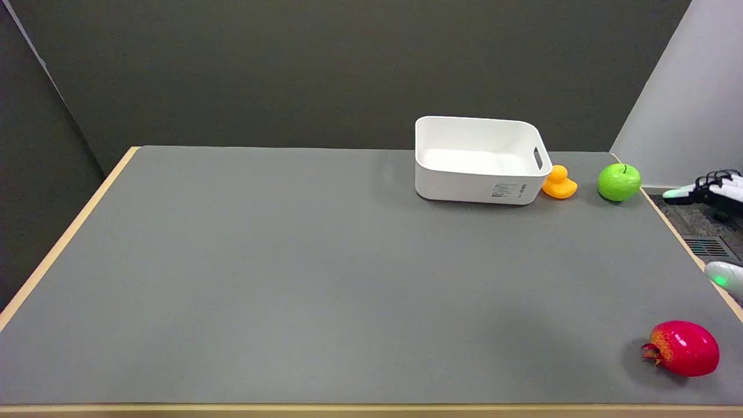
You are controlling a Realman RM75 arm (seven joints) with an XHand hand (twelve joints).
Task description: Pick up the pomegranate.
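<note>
1. Pomegranate lay on its side at the table's near right corner, untouched.
2. Right hand hung beyond the right edge, holding nothing, fingers apparently extended.
3. Best approach: descend from above, wrapping fingers around its round body.

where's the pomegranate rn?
In the head view the pomegranate lies on the table at its near right corner, alone, well in front of the green apple. Nothing touches it.
</note>
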